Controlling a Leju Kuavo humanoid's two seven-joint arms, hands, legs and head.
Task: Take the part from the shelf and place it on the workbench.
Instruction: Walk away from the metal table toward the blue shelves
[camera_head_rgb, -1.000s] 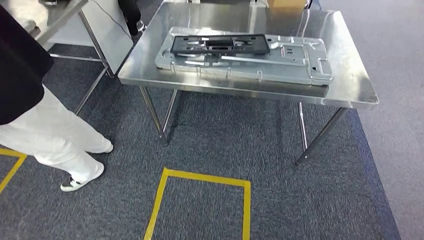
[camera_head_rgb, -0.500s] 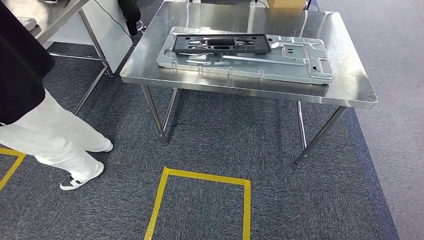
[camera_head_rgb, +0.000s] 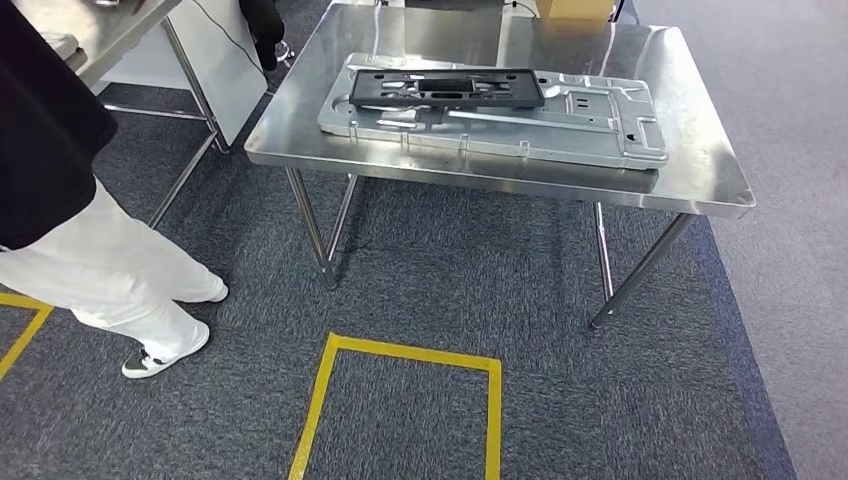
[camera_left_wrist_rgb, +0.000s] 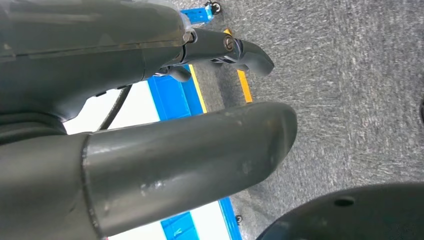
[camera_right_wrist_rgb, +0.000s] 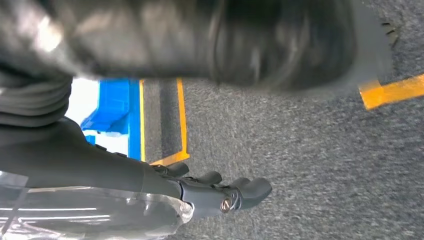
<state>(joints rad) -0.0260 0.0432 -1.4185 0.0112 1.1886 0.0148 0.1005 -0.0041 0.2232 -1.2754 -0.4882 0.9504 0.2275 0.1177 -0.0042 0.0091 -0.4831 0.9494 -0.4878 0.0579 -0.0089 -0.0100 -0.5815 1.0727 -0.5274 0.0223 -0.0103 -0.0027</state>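
Observation:
A black flat part (camera_head_rgb: 447, 87) lies on a large silver stamped plate (camera_head_rgb: 590, 125), which rests on the steel workbench (camera_head_rgb: 690, 175) ahead of me in the head view. My left hand (camera_left_wrist_rgb: 150, 100) hangs over the grey carpet; its thick thumb (camera_left_wrist_rgb: 200, 150) and dark fingers (camera_left_wrist_rgb: 242, 47) are spread and hold nothing. My right hand (camera_right_wrist_rgb: 150, 180) hangs low as well, with its fingers (camera_right_wrist_rgb: 235, 192) stretched out over the carpet and nothing in them.
A person in white trousers (camera_head_rgb: 100, 260) stands close on the left. A yellow taped square (camera_head_rgb: 330, 400) marks the carpet in front of the workbench. Another steel table (camera_head_rgb: 120, 25) stands at the far left, and a cardboard box (camera_head_rgb: 575, 8) behind the workbench.
The whole picture has shifted slightly, so the camera has moved a little. The black part and the plate lie on the workbench as before. The person's feet have hardly moved.

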